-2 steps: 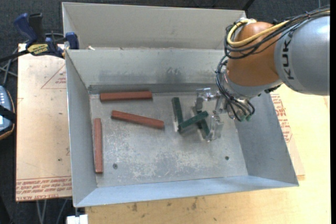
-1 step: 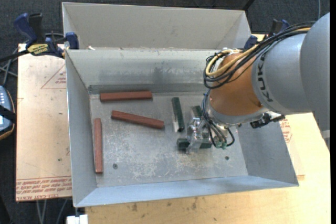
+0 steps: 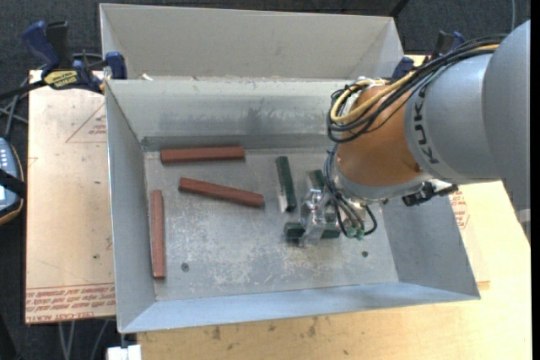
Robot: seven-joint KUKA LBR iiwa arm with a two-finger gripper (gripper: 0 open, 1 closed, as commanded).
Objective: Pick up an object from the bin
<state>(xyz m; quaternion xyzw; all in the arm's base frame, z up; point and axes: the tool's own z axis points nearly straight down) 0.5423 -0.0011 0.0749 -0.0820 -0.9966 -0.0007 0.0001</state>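
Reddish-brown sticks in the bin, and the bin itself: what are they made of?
The three reddish-brown sticks look like painted or stained wood, perhaps plastic: matte, uniform colour, straight edges. The bin looks like bare sheet metal: dull grey, scuffed floor.

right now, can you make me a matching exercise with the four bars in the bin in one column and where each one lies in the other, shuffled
Things:
1. level brown bar
2. slanted brown bar
3. brown bar pointing front to back
4. dark green bar

Places:
a. along the left wall of the bin
b. nearest the gripper, just up and left of it
c. at the foot of the back wall
d. on the open floor, left of centre

Pairs: 1-c, 2-d, 3-a, 4-b
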